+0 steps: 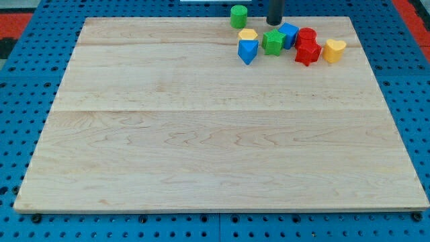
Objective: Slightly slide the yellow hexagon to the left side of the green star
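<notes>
The yellow hexagon [248, 34] lies near the view's top, right of centre, just left of the green star [273, 42] with a small gap between them. A blue block [247, 51] touches the hexagon's lower edge. My tip [274, 23] stands at the board's top edge, just above the green star and up and to the right of the yellow hexagon. It touches neither block that I can see.
A green cylinder [238, 16] stands up and left of the hexagon. A blue block [289, 34], a red cylinder [306, 36], a red star [308, 52] and a yellow heart [334, 50] cluster right of the green star. The wooden board [201, 134] lies on a blue pegboard.
</notes>
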{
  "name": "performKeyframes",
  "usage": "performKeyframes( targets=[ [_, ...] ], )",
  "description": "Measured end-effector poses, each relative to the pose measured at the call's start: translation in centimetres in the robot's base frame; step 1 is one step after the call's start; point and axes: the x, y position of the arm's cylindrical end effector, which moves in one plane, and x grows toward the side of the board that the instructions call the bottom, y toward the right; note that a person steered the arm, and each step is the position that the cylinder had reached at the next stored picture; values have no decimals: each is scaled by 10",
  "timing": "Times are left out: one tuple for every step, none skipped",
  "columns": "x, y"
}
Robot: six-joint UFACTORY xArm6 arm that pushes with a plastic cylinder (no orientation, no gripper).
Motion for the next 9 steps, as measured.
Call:
performKeyframes(
  targets=[
    [3,-75],
    [13,-146],
    [26,-208],
    [-4,-249],
    [-8,-239],
    [-5,-162],
    [16,-99],
    [47,-83],
    [36,-55]
  ],
)
